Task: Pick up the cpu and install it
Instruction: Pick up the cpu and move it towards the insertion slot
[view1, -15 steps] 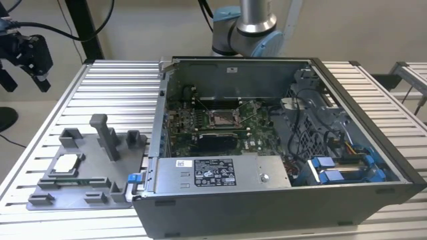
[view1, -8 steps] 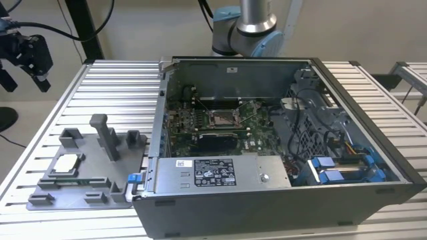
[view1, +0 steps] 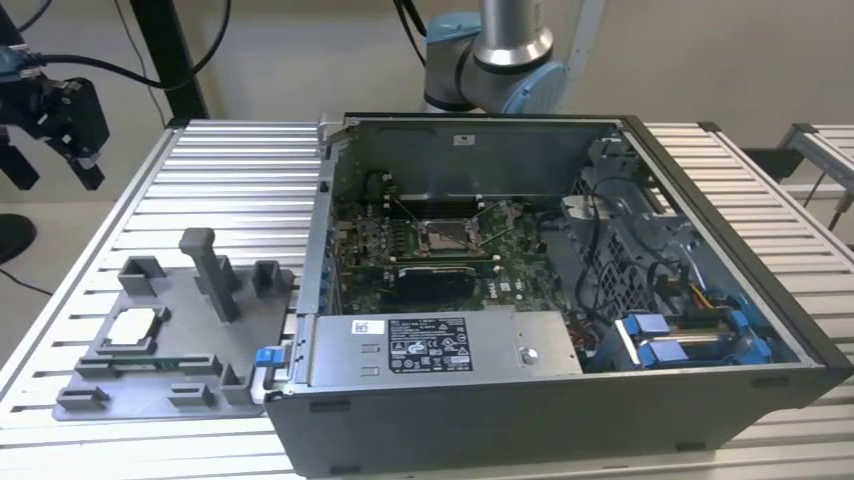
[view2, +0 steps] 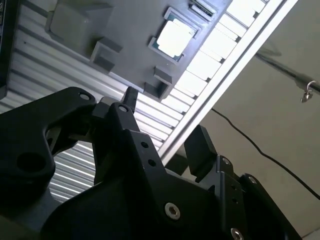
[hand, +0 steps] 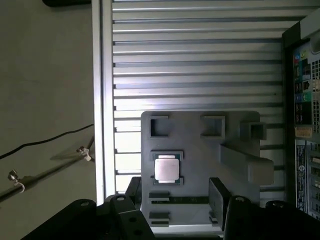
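Ribbed aluminium bench (view1: 200, 160) against pale walls, pale floor (hand: 45, 75) beyond its edge, a dark cable (hand: 45, 138) trailing across that floor. On the bench, an open computer case (view1: 561, 420): motherboard exposed, bare socket (view1: 442, 237) in the middle, silver power-supply box (view1: 441, 345) along the near side. Just beside the case, toward the exterior view's left, a grey tray (view1: 147, 400) of blocks and recesses.

Black fingers (view1: 87, 165) spread wide apart, gripping nothing, touching nothing, hanging well above the bench near its edge. In the first wrist view, fingers (hand: 218, 197) on either side of the tray's end.

Cpu (view1: 132, 327) flat in a square recess of the tray, silvery top up, well apart from the fingers; same chip bright in both wrist views (view2: 174, 37) (hand: 166, 168).
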